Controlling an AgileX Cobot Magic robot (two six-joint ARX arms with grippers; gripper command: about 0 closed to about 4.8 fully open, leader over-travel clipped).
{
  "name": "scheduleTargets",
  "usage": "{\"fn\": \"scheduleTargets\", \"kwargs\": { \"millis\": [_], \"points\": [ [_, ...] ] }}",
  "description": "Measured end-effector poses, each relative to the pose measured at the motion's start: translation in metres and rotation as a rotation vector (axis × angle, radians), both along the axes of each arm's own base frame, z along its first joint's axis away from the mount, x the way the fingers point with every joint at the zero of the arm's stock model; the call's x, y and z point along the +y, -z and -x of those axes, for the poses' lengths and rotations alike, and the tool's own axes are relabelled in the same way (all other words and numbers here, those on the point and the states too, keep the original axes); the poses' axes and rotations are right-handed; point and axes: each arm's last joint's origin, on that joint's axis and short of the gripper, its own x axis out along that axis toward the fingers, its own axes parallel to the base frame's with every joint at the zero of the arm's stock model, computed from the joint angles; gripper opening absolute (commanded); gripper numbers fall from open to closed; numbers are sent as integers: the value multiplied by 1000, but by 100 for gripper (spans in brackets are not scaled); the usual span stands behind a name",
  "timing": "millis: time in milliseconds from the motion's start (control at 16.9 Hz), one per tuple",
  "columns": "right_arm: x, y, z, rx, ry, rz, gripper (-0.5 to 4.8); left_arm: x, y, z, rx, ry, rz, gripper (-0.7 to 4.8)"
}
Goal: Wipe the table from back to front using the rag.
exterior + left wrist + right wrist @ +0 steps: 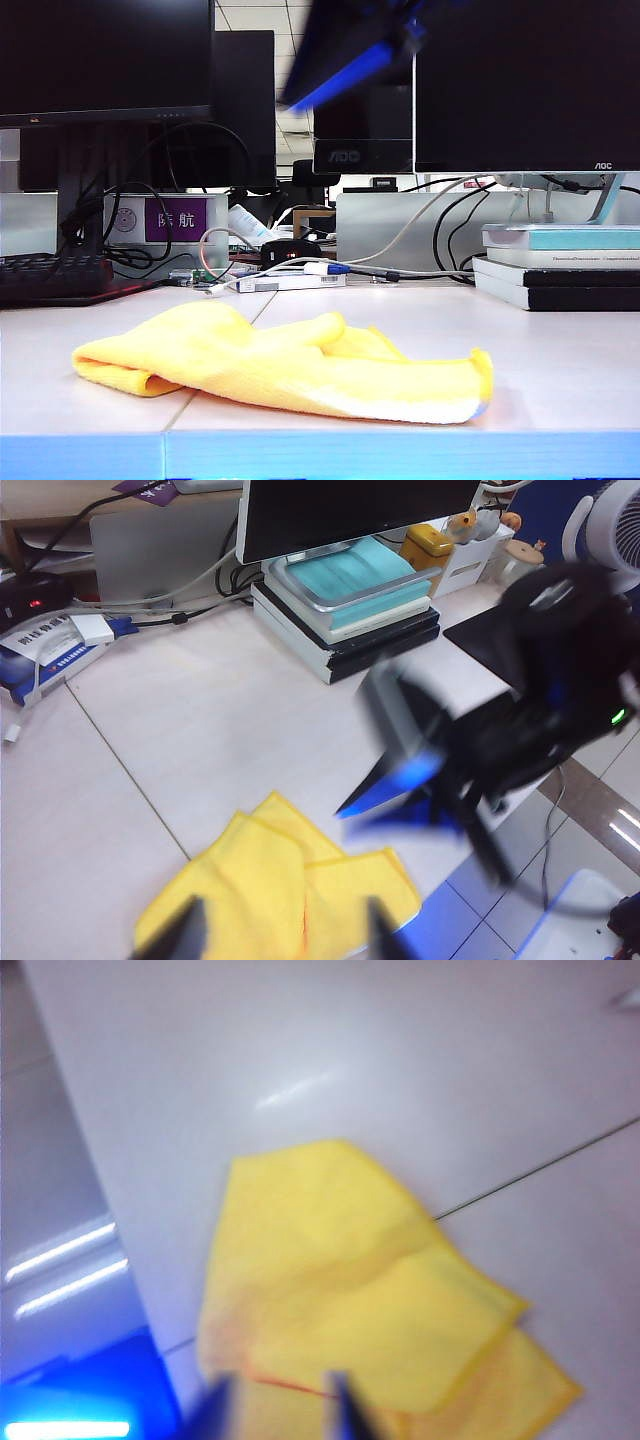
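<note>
Rag point(300, 365) crumpled on table point(560, 340), left gripper point(283, 925) released above, right gripper point(278, 1400) parted above.

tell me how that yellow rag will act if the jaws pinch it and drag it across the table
The rag lies crumpled in soft folds, so it is probably floppy and will drape from a pinch rather than hold shape. It looks thin and light, so it may bunch instead of sliding flat. The table looks smooth and glossy, so it should offer little resistance.

Bright, even office light all round. Ceiling glare streaks the glossy pale off-white table point(300, 1070) in the right wrist view. The dark blue-lit robot arm point(480, 750) is pure motion smear.
</note>
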Motion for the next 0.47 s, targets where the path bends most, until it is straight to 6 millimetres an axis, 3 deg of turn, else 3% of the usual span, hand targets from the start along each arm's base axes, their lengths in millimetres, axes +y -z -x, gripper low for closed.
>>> {"fn": "scheduleTargets", "kwargs": {
  "millis": [59,118,237,296,355,414,474],
  "points": [
    [19,20,-1,38,-51,57,290,0,0,0,0,0,0,183],
    [22,25,-2,42,-64,75,393,0,0,0,-1,0,0,183],
    [29,46,-11,81,-68,129,403,0,0,0,-1,0,0,183],
    [36,66,-17,124,-75,179,402,0,0,-1,2,-1,0,183],
    [38,70,-19,116,-94,189,401,0,0,-2,5,0,-1,179],
    [40,74,-21,109,-102,191,401,-1,1,-3,7,0,-1,52],
    [45,84,-26,115,-103,203,401,-1,1,-4,10,0,-2,-6]
  ]
}}
